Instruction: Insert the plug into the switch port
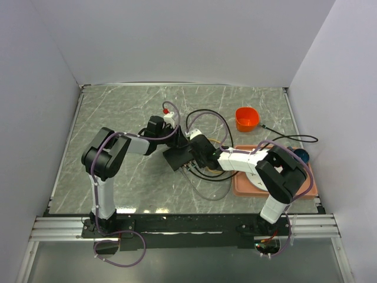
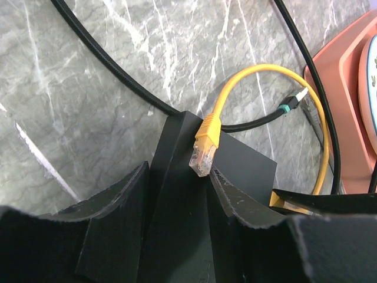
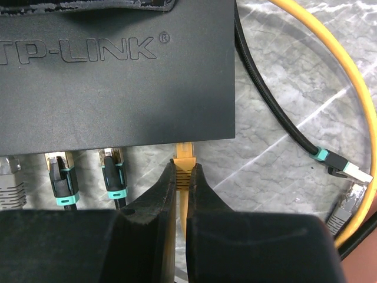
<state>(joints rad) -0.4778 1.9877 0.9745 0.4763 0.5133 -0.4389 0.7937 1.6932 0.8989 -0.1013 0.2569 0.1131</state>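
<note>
The switch (image 3: 118, 88) is a flat black box marked TP-LINK, and it also shows in the top view (image 1: 175, 158). My left gripper (image 2: 179, 172) is shut on the switch (image 2: 177, 224), one finger on each side. My right gripper (image 3: 184, 168) is shut on the yellow plug (image 3: 184, 154) by its ribbed boot. The plug's tip sits at the switch's port edge, to the right of three plugged cables. How deep it sits is hidden. The yellow cable's other end, a clear plug (image 2: 202, 158), rests on top of the switch.
A grey plug (image 3: 7, 177) and two black-and-teal plugs (image 3: 62, 177) sit in ports to the left. A loose black-and-teal plug (image 3: 339, 166) and cables lie to the right. An orange cup (image 1: 247, 118) and a salmon tray (image 1: 244, 187) stand at the right.
</note>
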